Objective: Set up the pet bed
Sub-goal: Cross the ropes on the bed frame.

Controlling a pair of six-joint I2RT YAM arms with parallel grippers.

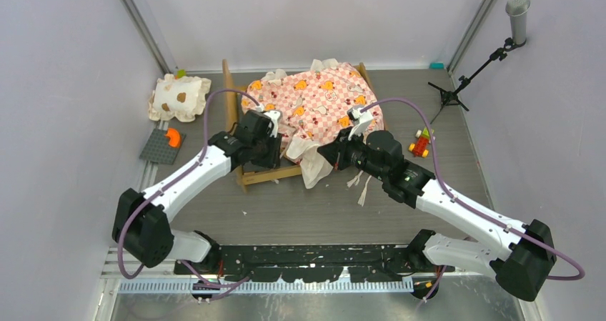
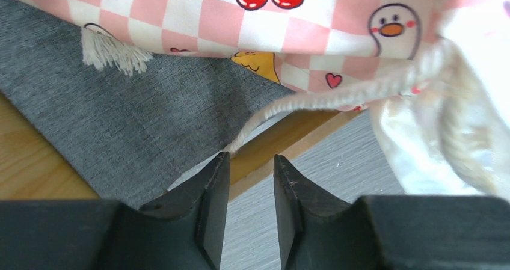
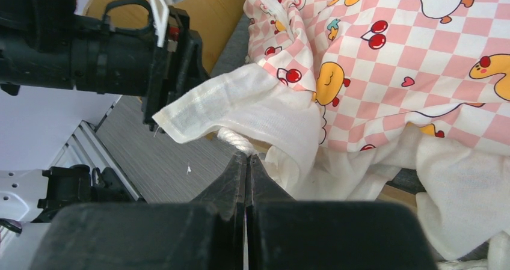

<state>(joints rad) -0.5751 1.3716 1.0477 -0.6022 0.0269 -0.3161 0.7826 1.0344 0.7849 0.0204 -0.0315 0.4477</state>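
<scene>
Grey table [image 1: 300, 206], walled on three sides. Two arms reach in from the near edge: left arm [image 1: 193, 174], right arm [image 1: 457, 206], both wrists meeting at the bed.

The pet bed [image 1: 268, 174] sits mid-table toward the back, between the two wrists, its taller wooden end on the left. The pink checkered mattress [image 1: 307, 103] lies bunched and askew over the frame, and its cream ruffle spills over the near rail. The dark grey base [image 2: 150, 131] is bare at the left near corner.

Left gripper [image 2: 251, 159]: released, with a clear gap between the fingers and nothing in it. The loose end of a cream tie cord [image 2: 313, 101] stops just above one fingertip.

Right gripper [image 3: 246, 159]: clenched tight under the ruffle. A twisted white cord [image 3: 237, 141] meets its tips; I cannot tell whether it is pinched.

A spotted cream pillow [image 1: 179, 96] lies back left, apart from the bed. Near it is a grey plate [image 1: 161, 146] carrying an orange piece [image 1: 173, 139]. A small red-and-yellow toy [image 1: 421, 144] lies to the right.
</scene>
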